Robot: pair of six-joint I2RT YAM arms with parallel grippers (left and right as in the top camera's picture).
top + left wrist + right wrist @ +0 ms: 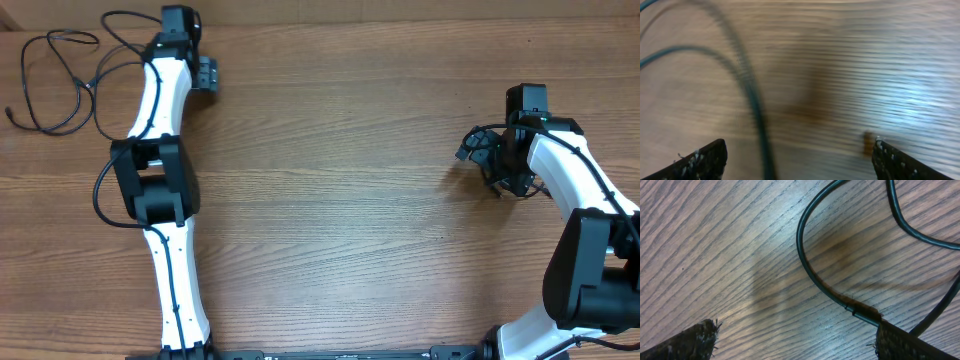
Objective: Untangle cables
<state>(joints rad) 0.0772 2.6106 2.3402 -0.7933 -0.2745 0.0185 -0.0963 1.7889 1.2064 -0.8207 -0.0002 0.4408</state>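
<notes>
One thin black cable (50, 92) lies in loose loops at the table's far left corner, and another cable (118, 25) curls beside my left arm. My left gripper (205, 76) hangs just right of them. In the blurred left wrist view it (800, 146) is open, and a cable (756, 120) runs over the wood between its fingers, nearer the left one. A small dark cable tangle (478, 143) lies at the right, under my right gripper (498, 166). That gripper (797, 327) is open, and a cable loop (809, 267) passes close to its right finger (905, 342).
The wooden table (330, 200) spans the whole view. Both arm bases stand at the near edge, with thicker black wires running along the arms.
</notes>
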